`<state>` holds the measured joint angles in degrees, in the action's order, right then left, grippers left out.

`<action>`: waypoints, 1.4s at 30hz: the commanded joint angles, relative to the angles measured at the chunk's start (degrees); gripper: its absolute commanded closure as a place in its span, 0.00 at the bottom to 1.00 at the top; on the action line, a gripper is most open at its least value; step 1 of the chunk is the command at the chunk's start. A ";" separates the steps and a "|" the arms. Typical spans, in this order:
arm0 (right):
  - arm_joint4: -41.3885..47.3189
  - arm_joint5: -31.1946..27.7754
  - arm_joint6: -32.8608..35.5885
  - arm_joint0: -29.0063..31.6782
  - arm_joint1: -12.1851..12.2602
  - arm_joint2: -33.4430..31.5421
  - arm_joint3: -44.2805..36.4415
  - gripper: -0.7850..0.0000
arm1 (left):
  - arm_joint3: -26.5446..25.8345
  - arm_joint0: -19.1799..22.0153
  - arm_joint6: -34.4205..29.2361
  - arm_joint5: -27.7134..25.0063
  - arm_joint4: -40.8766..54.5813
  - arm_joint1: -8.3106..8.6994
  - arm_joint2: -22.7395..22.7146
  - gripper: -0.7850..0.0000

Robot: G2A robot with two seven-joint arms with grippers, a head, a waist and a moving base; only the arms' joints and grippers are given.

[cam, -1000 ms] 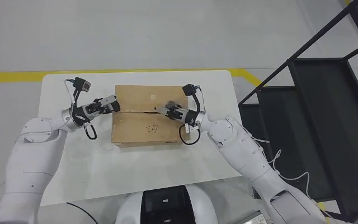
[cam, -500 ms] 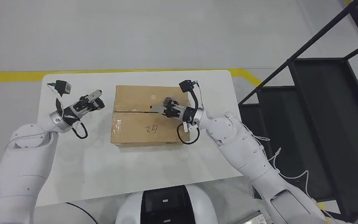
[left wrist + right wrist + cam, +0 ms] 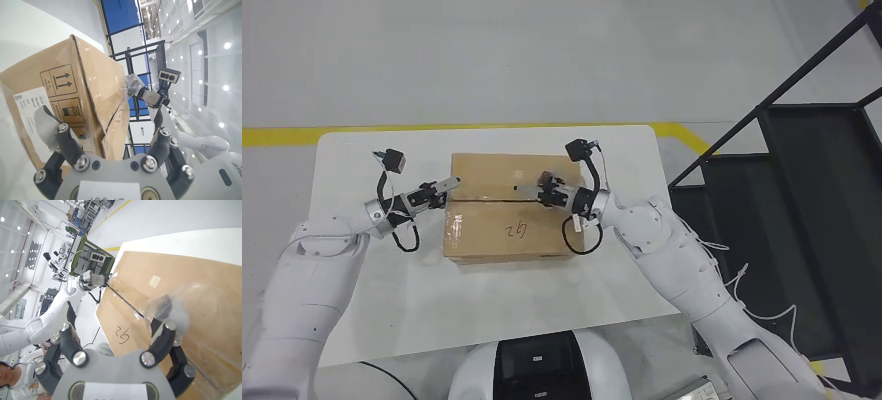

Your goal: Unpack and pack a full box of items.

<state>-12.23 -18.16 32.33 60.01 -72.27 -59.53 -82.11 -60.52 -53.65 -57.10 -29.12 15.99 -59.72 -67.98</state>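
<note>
Box (image 3: pixel 492 235) of cardboard, flaps closed, taped seam (image 3: pixel 487 199) along top, directly beneath right gripper (image 3: pixel 554 192) and just ahead of left gripper (image 3: pixel 449 184). Right gripper above seam, near middle of box top, jaws spread wide. Clear plastic film clinging to one fingertip (image 3: pixel 157 324), beside seam. Left gripper at box's end, level with top edge at seam's end, jaws wide, nothing between them. White table (image 3: pixel 362 290) below both grippers, under box.

Handwritten 62 (image 3: pixel 513 231) on the box (image 3: pixel 492 180) lid
</note>
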 commanded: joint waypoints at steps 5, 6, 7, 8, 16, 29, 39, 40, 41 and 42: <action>-0.60 -1.13 1.54 -0.67 -0.06 0.68 1.20 0.00 | -0.07 2.17 -0.71 -0.30 0.22 -0.95 2.93 0.00; -0.64 -1.17 1.61 -0.81 -0.09 0.75 1.26 0.00 | -0.02 2.48 -0.70 -0.39 0.15 -1.09 3.33 0.00; -0.67 -1.17 1.62 -0.86 -0.11 0.82 1.14 0.00 | 0.07 2.74 -0.68 -0.45 0.05 -1.21 3.69 0.00; -0.80 -1.15 1.70 -0.85 -0.11 0.89 0.96 0.00 | 0.14 2.94 -0.76 -0.46 0.07 -1.33 4.03 0.00; -1.13 -0.64 2.45 -0.90 -0.35 2.18 1.13 0.00 | 0.70 3.70 -1.68 -0.74 0.89 -1.94 5.64 0.00; -0.39 -0.45 3.87 -3.17 -1.44 5.83 3.71 0.00 | 1.49 4.04 -2.28 -1.39 2.07 -2.27 6.01 0.00; 5.02 -4.47 4.50 -5.77 -2.32 6.59 5.38 0.00 | 2.19 3.94 -3.09 -1.83 3.44 -2.28 5.51 0.00; 5.21 -4.27 4.42 -5.72 -2.29 6.32 5.28 0.00 | 2.18 3.89 -3.20 -1.90 3.55 -2.27 5.48 0.00; 5.60 -3.99 4.33 -5.54 -2.24 6.00 5.02 0.00 | 2.12 3.79 -3.26 -1.99 3.75 -2.28 5.43 0.00; 5.66 -3.51 4.14 -5.34 -2.16 5.58 4.79 0.00 | 2.07 3.67 -3.30 -1.98 3.86 -2.27 5.39 0.00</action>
<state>-6.68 -22.15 36.61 54.47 -74.50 -53.58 -77.11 -58.38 -49.86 -60.38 -31.10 19.73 -61.99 -62.55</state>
